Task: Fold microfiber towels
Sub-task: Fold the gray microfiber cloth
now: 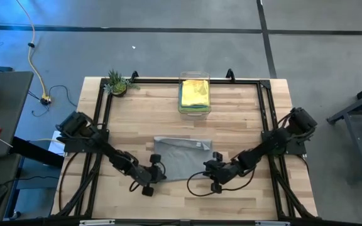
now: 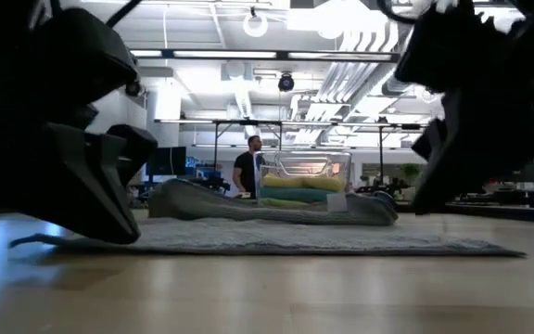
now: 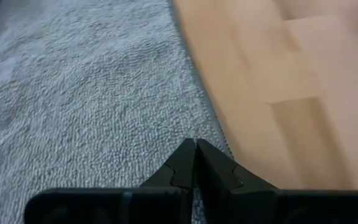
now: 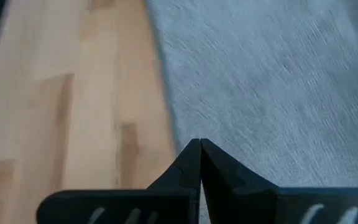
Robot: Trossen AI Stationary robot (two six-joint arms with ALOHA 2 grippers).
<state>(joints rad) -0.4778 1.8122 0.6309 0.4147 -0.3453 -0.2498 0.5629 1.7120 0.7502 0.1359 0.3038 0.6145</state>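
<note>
Grey towel (image 1: 182,158) lay spread on the wooden table (image 1: 244,119), its far edge folded over into a thicker band, and it sat between the two grippers with one at each of its near corners. The left gripper (image 1: 158,174) rested at the towel's near left corner with its jaws pressed fully together; in the left wrist view the closed tips (image 3: 195,149) met right at the cloth's hem, with grey pile (image 3: 86,99) to one side of them and bare wood to the other, though whether any cloth was pinched between them could not be told. The right gripper (image 1: 207,170) sat at the opposite near corner, its jaws likewise shut tight, and its wrist view showed the closed tips (image 4: 200,148) at the towel's edge (image 4: 272,81) with wood beside them. Well beyond both sets of jaws, at the far side of the table, a clear plastic bin (image 1: 194,95) held the other folded towels (image 2: 302,189), yellow on top with green and teal edges below. A small potted plant (image 1: 117,83) stood near the far left corner. In the low view a person (image 2: 247,165) stood in the room beyond.
</note>
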